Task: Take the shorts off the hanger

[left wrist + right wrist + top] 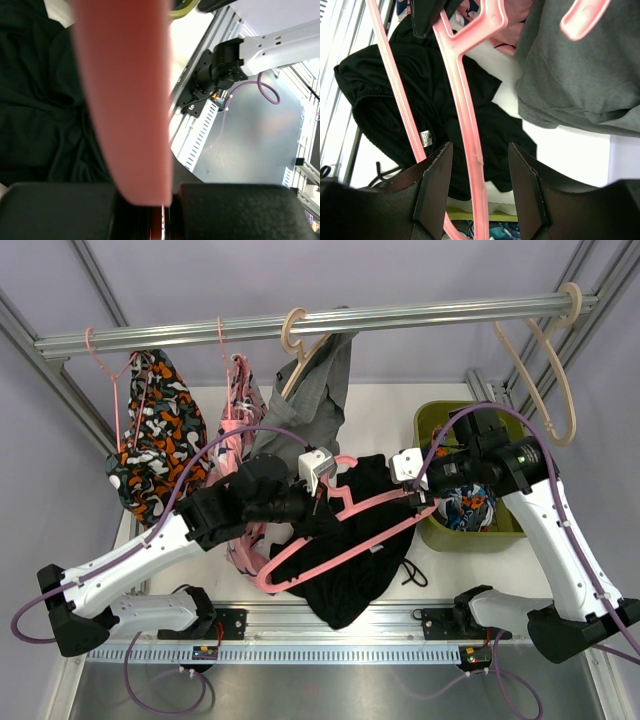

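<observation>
The limp black shorts (370, 560) are likely inviting a waistband grip; left pincer (322, 502) is pinching the hanger (461, 100), right pincer (479, 155) standing spread

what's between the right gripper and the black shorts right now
One arm of the pink hanger. In the right wrist view it runs straight through the gap of the open right gripper, and the black shorts lie behind it. The hanger's other long bar also crosses in front of the cloth.
</observation>
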Controlling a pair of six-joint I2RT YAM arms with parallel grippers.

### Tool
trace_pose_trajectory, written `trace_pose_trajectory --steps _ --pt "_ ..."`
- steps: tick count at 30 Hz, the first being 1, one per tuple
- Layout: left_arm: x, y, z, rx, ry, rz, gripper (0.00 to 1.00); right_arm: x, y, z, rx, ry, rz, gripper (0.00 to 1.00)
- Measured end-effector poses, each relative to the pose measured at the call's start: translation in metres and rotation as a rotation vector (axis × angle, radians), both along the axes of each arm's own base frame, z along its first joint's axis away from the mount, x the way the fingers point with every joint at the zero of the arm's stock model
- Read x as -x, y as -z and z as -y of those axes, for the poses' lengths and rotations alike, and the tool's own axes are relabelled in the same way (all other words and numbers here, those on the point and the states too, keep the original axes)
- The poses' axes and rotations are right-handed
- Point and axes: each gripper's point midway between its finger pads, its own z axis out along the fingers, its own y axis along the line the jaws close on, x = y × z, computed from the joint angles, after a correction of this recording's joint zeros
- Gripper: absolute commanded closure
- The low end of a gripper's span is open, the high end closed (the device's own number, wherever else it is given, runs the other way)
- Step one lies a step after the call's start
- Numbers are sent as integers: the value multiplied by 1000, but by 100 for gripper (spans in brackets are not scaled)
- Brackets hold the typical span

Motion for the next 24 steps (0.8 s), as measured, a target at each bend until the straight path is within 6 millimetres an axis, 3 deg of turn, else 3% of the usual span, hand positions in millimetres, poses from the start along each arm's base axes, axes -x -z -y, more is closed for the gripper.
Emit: trace_pose_trajectory --steps 8,13,24 --pt "5 -5 2 14 29 -8 100 -9 19 -5 19 9 -77 51" --pt "5 0 2 0 30 -17 100 -9 26 -7 27 6 -127 65" --pt "3 2 0 -16 26 -9 100 2 35 -13 12 -46 -207 83"
